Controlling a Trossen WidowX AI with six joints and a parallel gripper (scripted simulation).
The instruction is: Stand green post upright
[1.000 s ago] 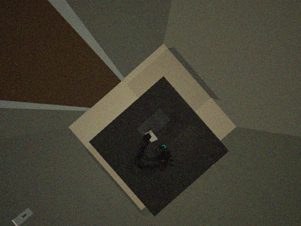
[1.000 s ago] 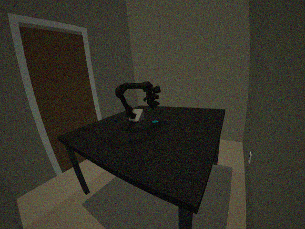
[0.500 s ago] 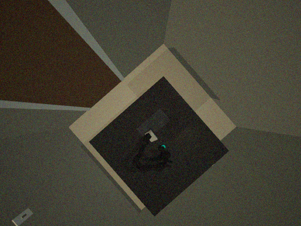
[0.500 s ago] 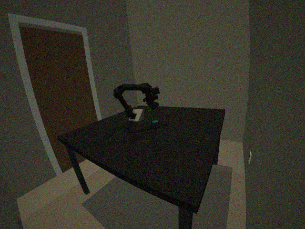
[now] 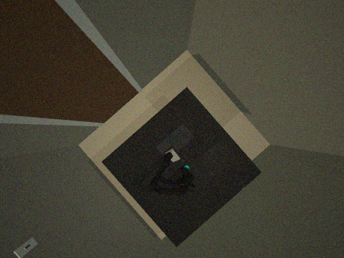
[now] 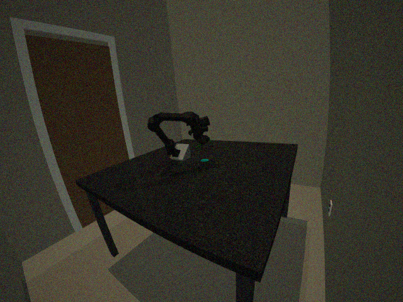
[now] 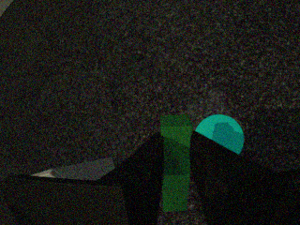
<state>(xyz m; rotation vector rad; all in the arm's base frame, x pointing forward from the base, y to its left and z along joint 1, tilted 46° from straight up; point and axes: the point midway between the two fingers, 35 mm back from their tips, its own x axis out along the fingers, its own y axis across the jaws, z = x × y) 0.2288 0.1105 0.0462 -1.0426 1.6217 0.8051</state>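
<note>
The green post (image 7: pixel 175 192) is held between the fingers of my gripper (image 7: pixel 175 139), which is shut on it. In the wrist view its long side runs up and down the picture; its exact tilt is hard to tell. The cyan circle (image 5: pixel 186 167) (image 6: pixel 204 160) (image 7: pixel 206 127) lies flat on the dark table (image 5: pixel 210 194) (image 6: pixel 208 201). In the wrist view it shows just right of the post, with a dark shadow on it and its lower part hidden by the right finger. In the exterior view the gripper is above the table, up and a little nearer the camera than the circle.
A pale block with a grey side (image 5: pixel 174 156) (image 6: pixel 183 151) (image 7: pixel 94 170) stands by the arm's base, to the left of the circle in the exterior view. The arm bends over the table. The light is dim and the pictures are grainy.
</note>
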